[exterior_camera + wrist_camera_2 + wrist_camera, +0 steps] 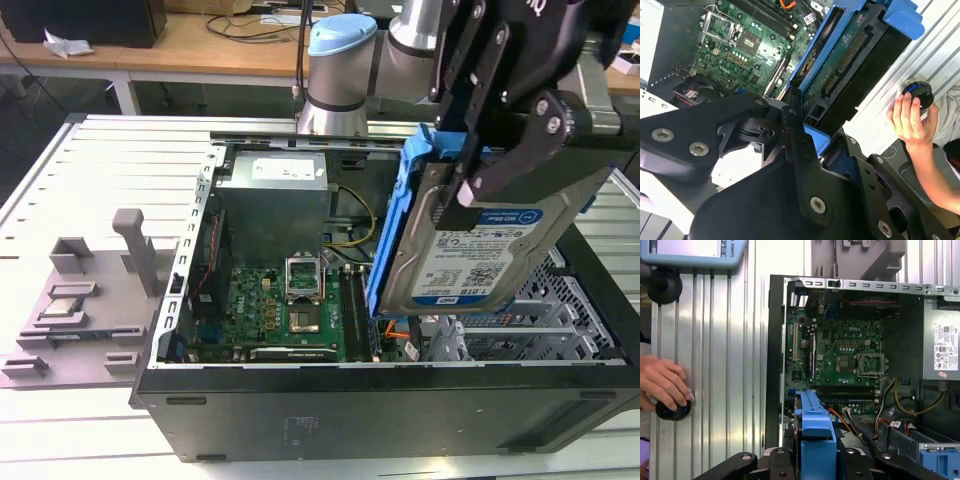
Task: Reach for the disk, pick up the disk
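While gripped, the disk [470, 255] hangs above the open computer case.

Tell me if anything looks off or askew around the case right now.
The disk hangs tilted above the open computer case, clamped in the gripper, not lying flat. In both wrist views a person's hand rests on a round black knob on the table beside the case, close to the arm. Nothing looks spilled or broken.

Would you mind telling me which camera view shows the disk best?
The exterior view: the disk shows its labelled silver face and blue frame, lifted above the open computer case in the gripper. The second wrist view shows its underside; the first wrist view shows its blue frame edge-on.
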{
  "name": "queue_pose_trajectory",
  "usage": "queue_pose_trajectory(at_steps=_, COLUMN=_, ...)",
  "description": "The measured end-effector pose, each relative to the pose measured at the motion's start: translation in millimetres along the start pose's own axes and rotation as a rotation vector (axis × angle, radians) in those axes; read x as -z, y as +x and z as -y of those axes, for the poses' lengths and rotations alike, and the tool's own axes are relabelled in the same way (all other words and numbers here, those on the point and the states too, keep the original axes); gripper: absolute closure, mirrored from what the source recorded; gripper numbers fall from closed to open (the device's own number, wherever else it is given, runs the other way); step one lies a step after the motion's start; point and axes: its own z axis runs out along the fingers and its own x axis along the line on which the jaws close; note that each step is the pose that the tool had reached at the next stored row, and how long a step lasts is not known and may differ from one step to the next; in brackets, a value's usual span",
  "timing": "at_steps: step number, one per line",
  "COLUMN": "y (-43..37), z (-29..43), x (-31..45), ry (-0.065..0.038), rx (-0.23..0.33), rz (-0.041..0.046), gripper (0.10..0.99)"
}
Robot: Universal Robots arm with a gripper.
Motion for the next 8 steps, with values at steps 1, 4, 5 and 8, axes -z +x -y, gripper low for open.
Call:
queue_pose_trajectory(at_steps=1, y=0.0, z=1.6, x=0.1, ry=0.000, rx=0.000, rz=0.0000, gripper=0.718)
queue_pose_trajectory(at_steps=4, y=0.0, z=9.0, x=0.3, ry=0.000, rx=0.000, rz=0.0000, gripper=0.718)
queue_pose_trajectory(at_steps=5, y=0.0, z=10.6, x=0.4, ry=0.000, rx=0.000, rz=-0.0001, gripper=0.718)
queue_pose_trajectory(at_steps=8, y=0.0, z=20.6, x=0.8, ry=0.000, rx=0.000, rz=-0.0001, gripper=0.718)
